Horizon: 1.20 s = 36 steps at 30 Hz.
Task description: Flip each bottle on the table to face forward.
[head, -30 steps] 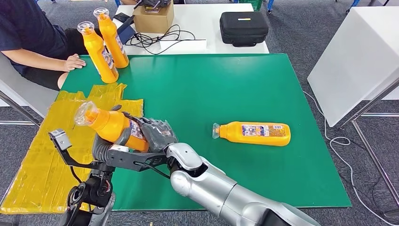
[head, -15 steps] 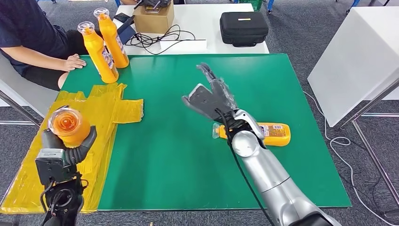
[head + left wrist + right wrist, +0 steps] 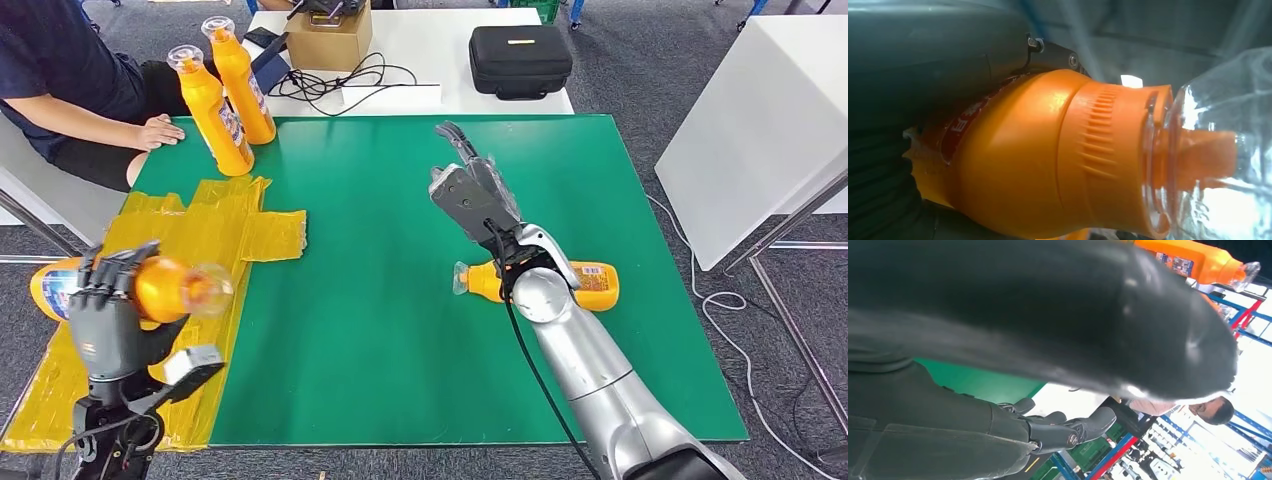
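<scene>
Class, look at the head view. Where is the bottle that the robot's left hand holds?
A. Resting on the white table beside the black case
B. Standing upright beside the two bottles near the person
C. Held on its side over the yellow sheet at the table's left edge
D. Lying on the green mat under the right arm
C: the left hand grips the held bottle lying sideways above the yellow sheet, cap toward the green mat.

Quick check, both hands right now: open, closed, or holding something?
Left hand: grips an orange bottle lying sideways over the yellow sheet.
Right hand: open, raised above the green table, holding nothing.
</scene>
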Each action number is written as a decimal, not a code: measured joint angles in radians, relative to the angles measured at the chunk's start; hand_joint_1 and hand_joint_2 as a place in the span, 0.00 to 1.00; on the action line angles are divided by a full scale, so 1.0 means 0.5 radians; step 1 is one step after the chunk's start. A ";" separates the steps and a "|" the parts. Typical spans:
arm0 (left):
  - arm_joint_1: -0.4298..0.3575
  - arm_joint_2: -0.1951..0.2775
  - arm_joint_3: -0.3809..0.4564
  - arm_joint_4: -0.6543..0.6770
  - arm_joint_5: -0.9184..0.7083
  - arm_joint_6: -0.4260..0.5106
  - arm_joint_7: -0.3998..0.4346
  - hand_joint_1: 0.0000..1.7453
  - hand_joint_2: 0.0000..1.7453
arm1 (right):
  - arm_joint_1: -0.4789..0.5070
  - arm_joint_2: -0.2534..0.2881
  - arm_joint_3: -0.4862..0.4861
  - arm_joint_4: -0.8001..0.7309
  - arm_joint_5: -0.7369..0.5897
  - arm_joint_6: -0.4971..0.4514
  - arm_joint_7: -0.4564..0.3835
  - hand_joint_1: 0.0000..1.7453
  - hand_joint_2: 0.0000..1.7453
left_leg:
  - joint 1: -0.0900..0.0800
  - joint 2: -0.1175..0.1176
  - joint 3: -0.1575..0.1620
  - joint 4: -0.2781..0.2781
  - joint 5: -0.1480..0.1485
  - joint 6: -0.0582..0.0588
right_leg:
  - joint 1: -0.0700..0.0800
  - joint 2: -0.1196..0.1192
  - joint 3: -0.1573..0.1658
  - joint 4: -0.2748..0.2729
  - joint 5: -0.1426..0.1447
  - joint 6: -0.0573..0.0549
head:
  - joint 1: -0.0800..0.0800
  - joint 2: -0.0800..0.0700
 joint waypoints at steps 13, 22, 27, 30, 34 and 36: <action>-0.173 -0.112 0.069 0.763 -0.312 0.003 -0.102 1.00 1.00 | -0.081 -0.011 0.032 0.023 -0.109 0.017 -0.025 0.00 0.00 | -0.001 0.001 0.001 0.000 0.000 0.000 | 0.001 0.001 0.000 0.000 0.000 0.001 | 0.000 0.000; -0.385 -0.191 0.181 1.408 -0.570 0.005 -0.042 0.72 1.00 | -0.090 -0.037 0.087 0.002 -0.177 0.062 0.005 0.00 0.00 | -0.001 -0.001 0.001 0.000 0.000 0.000 | -0.001 -0.001 0.002 0.000 0.000 0.001 | 0.000 0.000; -0.541 -0.172 0.224 1.737 -0.478 -0.089 0.038 0.00 0.00 | -0.122 -0.038 0.119 0.047 -0.192 0.108 -0.061 0.00 0.00 | -0.003 -0.006 0.008 -0.001 0.001 -0.001 | -0.002 -0.005 0.009 0.002 0.000 0.000 | -0.001 0.000; -0.670 -0.133 0.218 1.948 -0.377 -0.275 0.098 0.00 0.00 | -0.165 -0.025 0.144 0.114 -0.184 0.129 -0.087 0.00 0.00 | -0.004 -0.014 0.025 -0.007 0.001 -0.002 | -0.003 -0.012 0.026 0.002 -0.002 -0.003 | -0.001 0.000; -0.772 -0.085 0.206 2.097 -0.284 -0.437 0.133 0.00 0.00 | -0.202 -0.015 0.160 0.186 -0.172 0.139 -0.104 0.00 0.00 | -0.006 -0.014 0.047 -0.014 0.002 -0.004 | -0.004 -0.013 0.047 0.002 -0.005 -0.007 | -0.002 0.000; -0.802 -0.068 0.199 2.129 -0.208 -0.507 0.113 0.00 0.00 | -0.212 -0.013 0.166 0.218 -0.163 0.145 -0.113 0.00 0.00 | -0.006 -0.015 0.055 -0.017 0.004 -0.007 | -0.004 -0.014 0.053 0.002 -0.005 -0.007 | -0.001 0.000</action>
